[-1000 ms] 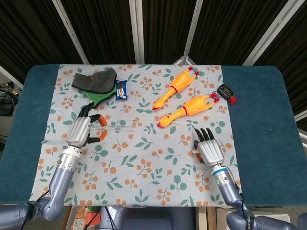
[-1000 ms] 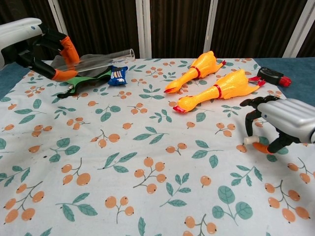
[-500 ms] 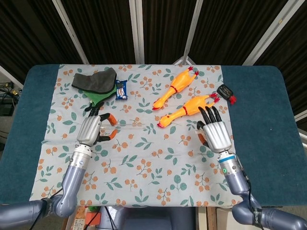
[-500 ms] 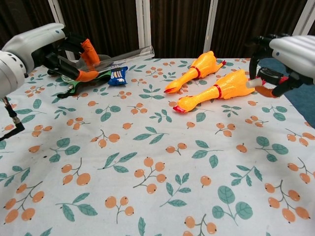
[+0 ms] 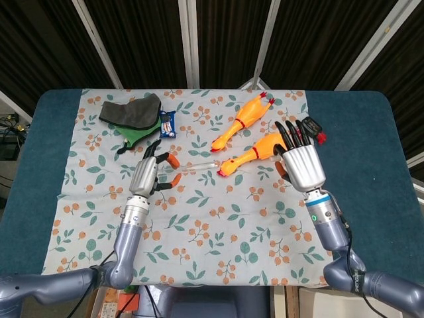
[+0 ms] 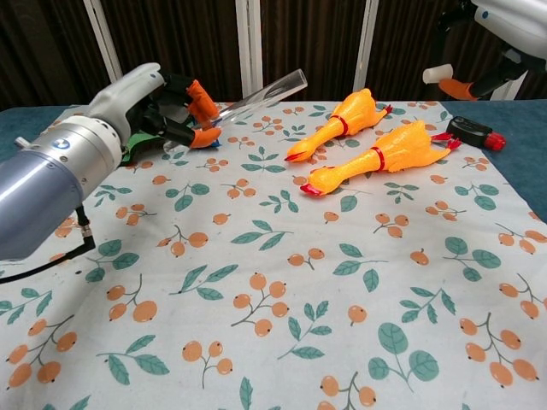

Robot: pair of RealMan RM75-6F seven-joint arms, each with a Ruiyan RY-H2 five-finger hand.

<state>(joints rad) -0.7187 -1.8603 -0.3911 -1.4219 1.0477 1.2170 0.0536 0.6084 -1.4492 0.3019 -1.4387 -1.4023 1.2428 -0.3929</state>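
Two robot arms over a table w/ a blue cover and a leaf-and-berry patterned cloth spread across its middle.

Left hand is raised above the cloth's left-centre part, fingers curled around a clear plastic tube. In the chest view the tube sticks out of the hand at a slant, open end up and toward the far edge; in the head view it shows only faintly, reaching toward the nearer chicken's beak. Orange fingertips press on the tube.

Right hand hovers above the right part of the cloth, back of the hand to the head cam, dark fingers stretched toward the far edge and overlapping the tail end of the nearer rubber chicken in that view. Chest view catches only its thumb side at the top right corner, lifted well off the table w/ a small white cylindrical cap in it.

Two orange rubber chickens lie side by side, slantwise, in the far-centre part of the cloth, beaks toward the left-near side. The farther chicken is just beside the nearer one, not touching.

Near the far-left corner of the cloth: a grey-and-green fabric item, and just right of it a small blue snack packet. On the blue cover past the cloth's right edge, toward the far side, sits a small black-and-red object; can't tell what it is.
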